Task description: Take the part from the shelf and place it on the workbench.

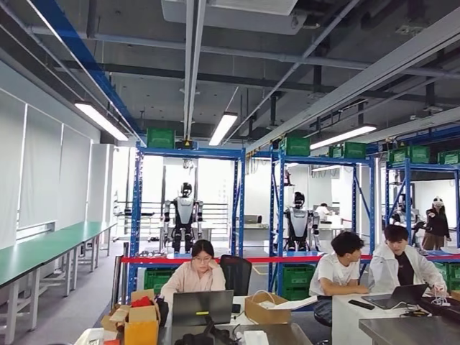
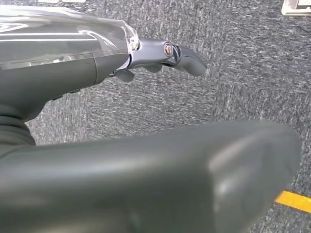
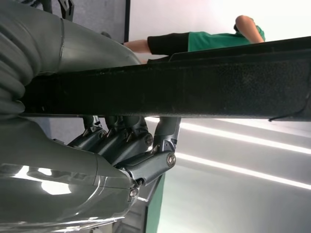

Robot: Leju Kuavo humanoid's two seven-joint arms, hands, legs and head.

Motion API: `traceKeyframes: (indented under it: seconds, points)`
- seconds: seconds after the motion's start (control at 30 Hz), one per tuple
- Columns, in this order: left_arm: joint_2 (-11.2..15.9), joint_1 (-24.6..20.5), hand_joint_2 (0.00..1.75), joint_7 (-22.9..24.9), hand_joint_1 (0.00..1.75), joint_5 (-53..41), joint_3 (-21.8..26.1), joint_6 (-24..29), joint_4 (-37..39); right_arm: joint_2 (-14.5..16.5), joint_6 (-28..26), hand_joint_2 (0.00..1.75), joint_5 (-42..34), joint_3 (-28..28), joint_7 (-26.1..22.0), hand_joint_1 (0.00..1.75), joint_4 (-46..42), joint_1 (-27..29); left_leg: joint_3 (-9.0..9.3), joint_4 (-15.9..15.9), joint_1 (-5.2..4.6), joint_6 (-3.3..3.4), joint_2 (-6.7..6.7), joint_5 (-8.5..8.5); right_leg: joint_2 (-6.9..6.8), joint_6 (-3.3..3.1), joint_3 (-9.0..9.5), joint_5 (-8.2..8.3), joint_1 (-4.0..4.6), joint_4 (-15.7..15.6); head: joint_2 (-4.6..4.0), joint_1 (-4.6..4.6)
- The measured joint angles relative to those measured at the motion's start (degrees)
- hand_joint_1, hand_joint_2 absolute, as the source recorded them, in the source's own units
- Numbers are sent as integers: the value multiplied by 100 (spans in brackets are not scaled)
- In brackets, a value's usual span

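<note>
Floor space lies open in the head view as a grey aisle between the long green-topped bench on the left and the blue steel racks ahead. A red tape runs across the front of the racks. The near edge is crowded. Three people sit at pale benches, two dark laptops stand open, and two cardboard boxes sit nearby. A fourth person stands at the far right. Two other humanoid robots stand behind the racks, and green plastic crates sit on the top level.

The left robot hand hangs over speckled grey carpet crossed by one yellow line. Its dark fingers reach out nearly straight, well apart from the thick smooth thumb, and it holds nothing.

The part is a long, straight, flat black bar with a gritty matt surface. It lies in the right robot hand, running out well past it. The metal-jointed fingers curl up against one side of the bar and the grey ribbed cover sits on the other side, so the hand is closed around the bar. A person in a green top stands beyond it.
</note>
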Motion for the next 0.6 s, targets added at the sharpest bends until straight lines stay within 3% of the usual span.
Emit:
traceKeyframes:
  seconds: [0.07,0.13,0.17,0.23,0.3,0.33,0.4,0.43,0.5,0.6]
  points:
    - [0,5,175,-4,0,1,0,1,0,3,-1,175,6,-17,-4,175,-2,9,17,-31,-18,106,4,3,0,56,1,-42,-1,27,0,-1]
    - [2,6,175,-10,0,1,0,2,-1,3,-2,175,7,-34,-6,175,-7,4,72,-46,-8,170,2,-20,-3,120,-61,-130,-18,221,0,-2]
    - [2,3,175,-12,0,1,0,2,-2,3,-2,175,7,-39,-6,175,-9,0,104,-53,-1,194,2,-35,-5,156,-187,-227,-35,470,0,-2]
    - [3,-1,175,-13,0,1,0,2,-2,3,-2,175,7,-45,-6,175,-7,4,151,-55,-7,224,1,-87,-7,212,-623,-479,-71,1204,0,-3]
    - [3,-1,175,-13,0,1,0,2,-2,3,-2,175,7,-45,-6,175,1,25,213,-55,-16,225,-1,-154,-7,225,-998,-536,-89,1655,0,-3]
    - [3,1,175,-13,0,1,0,2,-2,3,-2,175,7,-46,-6,175,3,31,265,-55,-19,221,-3,-195,-6,212,-1046,-399,-89,1587,0,-3]
    - [3,3,175,-13,0,1,1,2,-2,2,-2,175,7,-49,-6,175,3,34,397,-64,-20,200,-9,-291,-7,150,-886,120,-63,949,0,-2]
    - [2,-1,175,-13,0,1,1,2,-2,2,-2,175,7,-51,-7,175,4,32,454,-79,-17,187,-13,-328,-9,111,-784,298,-39,633,0,-2]
    - [-1,-9,175,-12,0,1,1,0,-2,2,-1,175,8,-56,-7,175,2,25,508,-132,-2,140,-17,-366,-11,22,-656,398,12,231,2,-5]
    - [-9,-5,175,-9,0,-4,0,-5,-2,10,0,175,7,-65,-8,175,-9,30,614,-150,7,64,0,-355,-8,-54,-484,378,26,-6,3,-5]
